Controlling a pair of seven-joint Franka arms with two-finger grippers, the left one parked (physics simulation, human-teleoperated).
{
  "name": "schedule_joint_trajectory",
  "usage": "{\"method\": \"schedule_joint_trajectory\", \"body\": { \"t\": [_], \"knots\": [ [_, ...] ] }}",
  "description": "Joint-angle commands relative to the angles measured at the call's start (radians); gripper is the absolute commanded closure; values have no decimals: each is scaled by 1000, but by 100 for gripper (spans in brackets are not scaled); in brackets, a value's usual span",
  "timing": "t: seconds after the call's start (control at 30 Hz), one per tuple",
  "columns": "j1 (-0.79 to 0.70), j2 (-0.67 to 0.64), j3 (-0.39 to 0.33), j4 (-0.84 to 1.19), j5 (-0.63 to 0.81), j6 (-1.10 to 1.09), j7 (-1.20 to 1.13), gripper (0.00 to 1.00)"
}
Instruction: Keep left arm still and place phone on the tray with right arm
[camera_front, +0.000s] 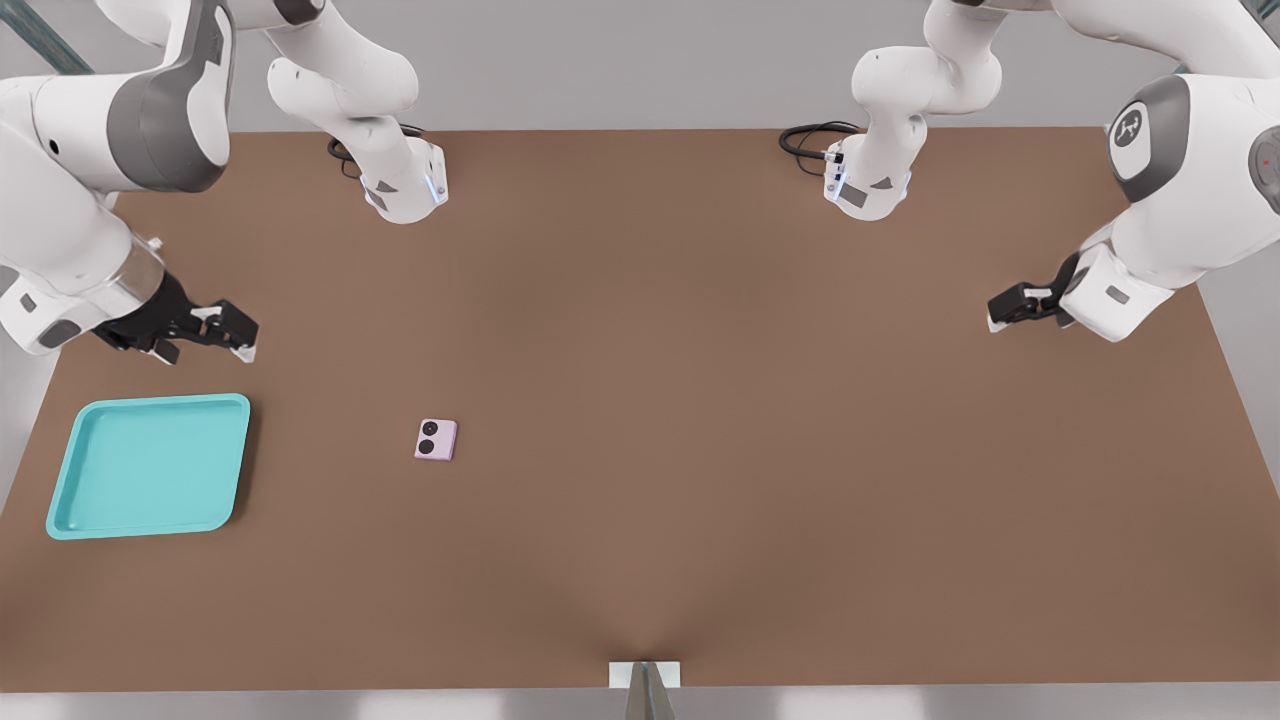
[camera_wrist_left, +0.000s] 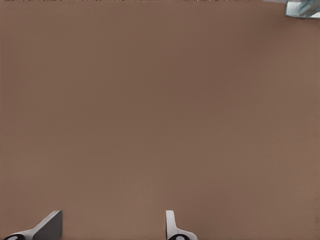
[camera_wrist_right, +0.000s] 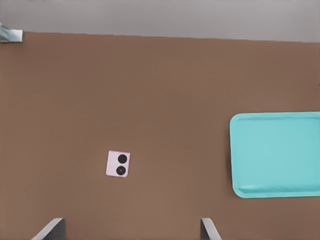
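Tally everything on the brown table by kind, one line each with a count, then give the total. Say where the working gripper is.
Phone: 1
Tray: 1
Total: 2

The gripper hangs open over the table, beyond the tray and holding nothing, its fingers spread apart.

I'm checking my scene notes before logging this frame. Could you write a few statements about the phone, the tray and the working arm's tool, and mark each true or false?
1. The phone lies on the brown table, outside the tray. True.
2. The tray already holds the phone. False: nothing lies in it.
3. The right arm's tool grips the phone. False: it is open and hangs above the table near the tray's far edge, apart from the phone.
4. The phone's two black lenses face up. True.
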Motion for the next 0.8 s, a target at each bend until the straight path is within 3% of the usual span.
{"method": "schedule_joint_trajectory", "body": {
  "t": [0.0, 0.1, 0.17, 0.2, 0.27, 0.33, 0.43, 0.53, 0.77],
  "knots": [
    [8, 2, -2, 2, 0, 52, 23, 0],
    [44, 62, 12, -12, -3, 119, 31, 0],
    [109, 143, 22, -10, -47, 175, 167, 0],
    [120, 203, 68, -28, -54, 244, 278, 0],
    [127, 235, 93, -156, -55, 440, 333, 0],
    [146, 289, 95, -177, -55, 489, 511, 0],
    [146, 313, 110, -223, -112, 491, 609, 0],
    [143, 253, 121, -369, -109, 563, 640, 0],
    [141, 272, 124, -418, -140, 661, 700, 0]
  ]
}}
